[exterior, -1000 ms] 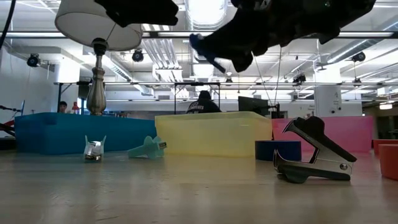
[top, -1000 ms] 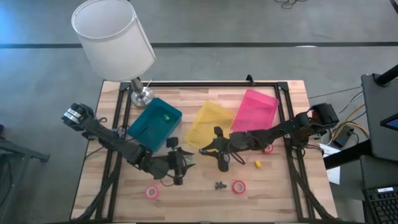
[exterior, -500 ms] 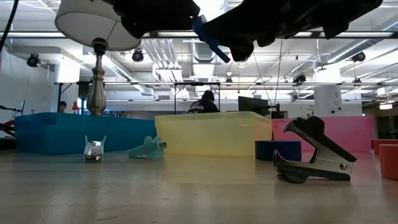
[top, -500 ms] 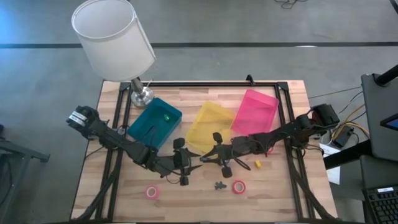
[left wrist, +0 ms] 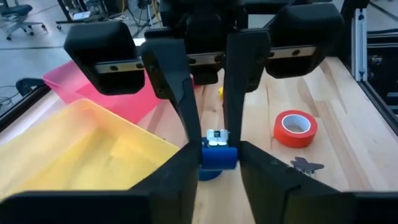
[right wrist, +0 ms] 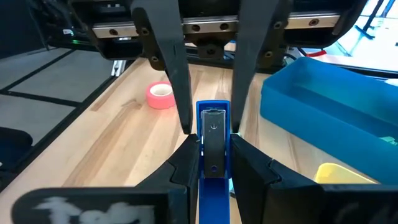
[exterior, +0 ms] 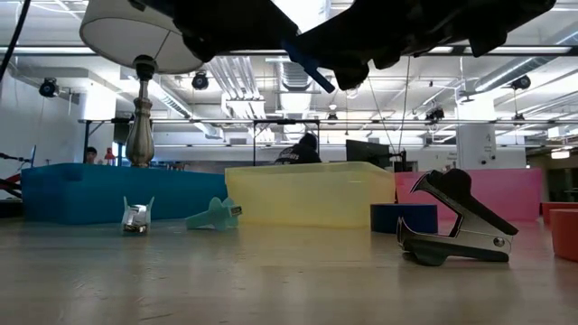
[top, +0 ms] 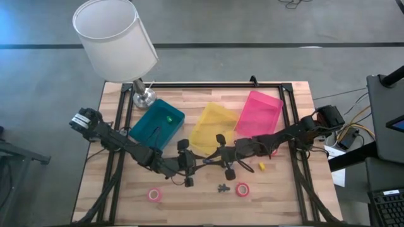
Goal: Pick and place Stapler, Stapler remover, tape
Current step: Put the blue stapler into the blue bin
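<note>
Since the earlier frame, the left end effector [left wrist: 219, 149] has advanced toward 3 o'clock to meet the right end effector [right wrist: 213, 140], and its fingers have narrowed from wide open onto the far end of the Stapler [right wrist: 213, 134]. Both units now appear clamped on the blue Stapler, which hangs above the worktop [top: 189, 101] at 6 o'clock of the yellow bin [top: 211, 126], clear of the surface. The right end effector is partly closed around the Stapler body. The left one grips the opposite end, and contact on both sides looks made but thin. Hazard 1: if the right unit releases before the left grip is firm, the Stapler drops onto the worktop or glances off the yellow bin rim. Hazard 2: if either arm moves while both hold, the Stapler twists or slips out of the shorter bite. Hazard 3: the opposed fingers sit close together, so any retreat off the Stapler's long axis risks finger-to-finger collision. The stapler remover [top: 223, 188] and red tape [top: 242, 188] lie at 5 o'clock of the handover point, where a dropped Stapler could scatter them.
</note>
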Robot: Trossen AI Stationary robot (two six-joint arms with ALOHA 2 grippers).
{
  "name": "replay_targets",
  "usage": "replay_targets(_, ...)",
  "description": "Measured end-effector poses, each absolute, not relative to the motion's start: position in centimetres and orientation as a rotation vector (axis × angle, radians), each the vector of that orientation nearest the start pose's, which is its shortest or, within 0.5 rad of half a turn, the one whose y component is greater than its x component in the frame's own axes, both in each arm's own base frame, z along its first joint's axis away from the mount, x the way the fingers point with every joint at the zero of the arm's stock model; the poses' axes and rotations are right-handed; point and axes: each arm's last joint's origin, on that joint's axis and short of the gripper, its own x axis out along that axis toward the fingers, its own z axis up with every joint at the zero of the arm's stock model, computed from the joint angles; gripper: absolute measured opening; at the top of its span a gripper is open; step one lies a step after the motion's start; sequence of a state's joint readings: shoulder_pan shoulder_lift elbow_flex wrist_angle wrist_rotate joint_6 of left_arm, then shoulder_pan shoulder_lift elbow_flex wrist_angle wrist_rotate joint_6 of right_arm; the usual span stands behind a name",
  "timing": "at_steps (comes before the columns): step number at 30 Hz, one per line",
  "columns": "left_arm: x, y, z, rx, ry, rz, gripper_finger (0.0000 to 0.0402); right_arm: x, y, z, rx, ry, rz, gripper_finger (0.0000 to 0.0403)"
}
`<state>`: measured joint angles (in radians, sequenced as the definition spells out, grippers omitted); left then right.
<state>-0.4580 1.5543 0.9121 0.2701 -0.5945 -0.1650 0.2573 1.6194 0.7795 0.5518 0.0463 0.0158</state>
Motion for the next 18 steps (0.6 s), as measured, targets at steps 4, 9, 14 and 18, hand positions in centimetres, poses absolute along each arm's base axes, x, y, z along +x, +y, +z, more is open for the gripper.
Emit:
replay_targets(4,30.59,-13.29,23.52,0.024,0.310,0.160,0.0078,32.31,8.37,19.72,-0.029,0.288,0.209,0.0074)
replay_targets(9,30.60,-13.26,23.52,0.024,0.310,0.161,0.0074,32.31,8.38,19.68,-0.025,0.290,0.208,0.0092)
replay_targets(14,30.60,-13.26,23.52,0.025,0.310,0.161,0.0088,32.25,8.35,19.45,-0.003,0.317,0.202,0.0106)
replay_targets(18,30.60,-13.26,23.52,0.026,0.310,0.162,0.0076,32.09,8.31,18.99,-0.007,0.367,0.198,0.0119)
